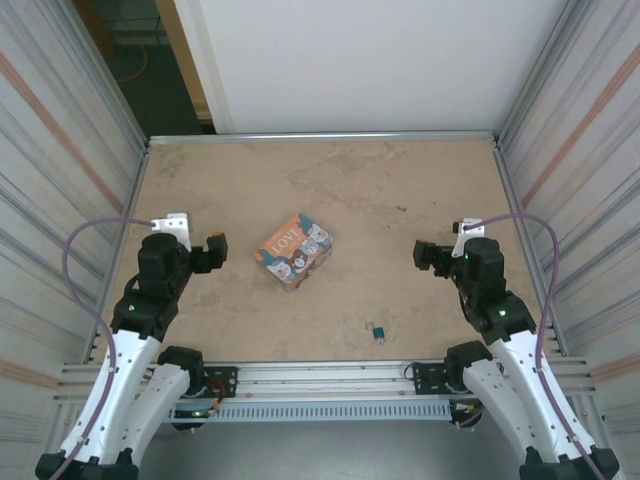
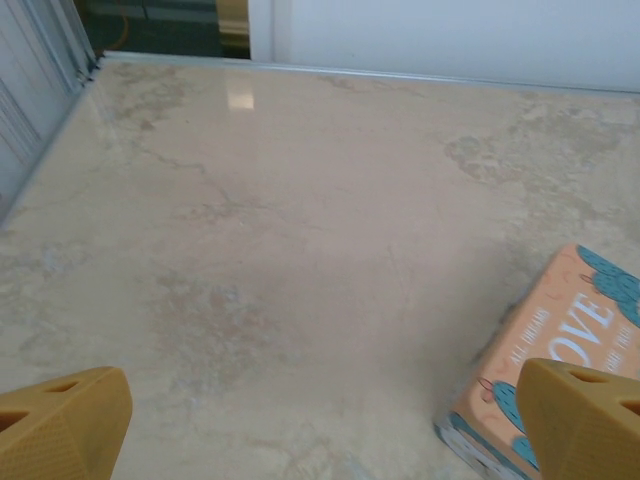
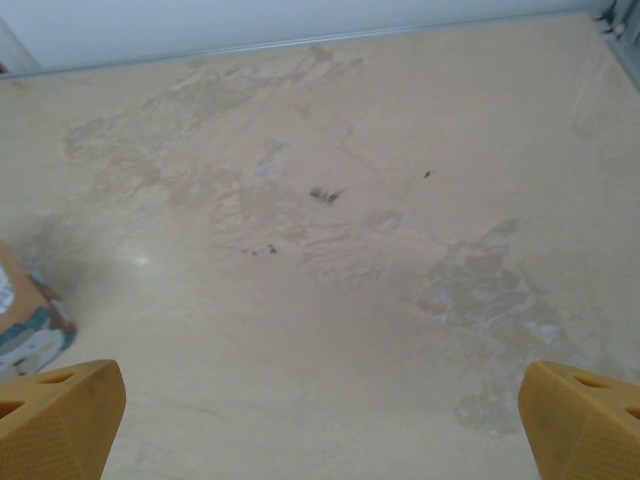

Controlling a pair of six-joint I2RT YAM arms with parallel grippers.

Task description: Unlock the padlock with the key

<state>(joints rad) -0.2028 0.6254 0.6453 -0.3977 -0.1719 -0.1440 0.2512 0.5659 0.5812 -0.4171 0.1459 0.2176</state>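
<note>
Padlock [image 1: 379, 332], small blue block, lies on mottled beige table [image 1: 420, 180].

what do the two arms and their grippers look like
Both arms have white lower links and black joint housings with small green lights. A lilac cable loops off the left arm, another off the right arm. The left gripper and right gripper look black from above; their fingers are mustard-yellow blocks with dimpled pads and holes.
</note>
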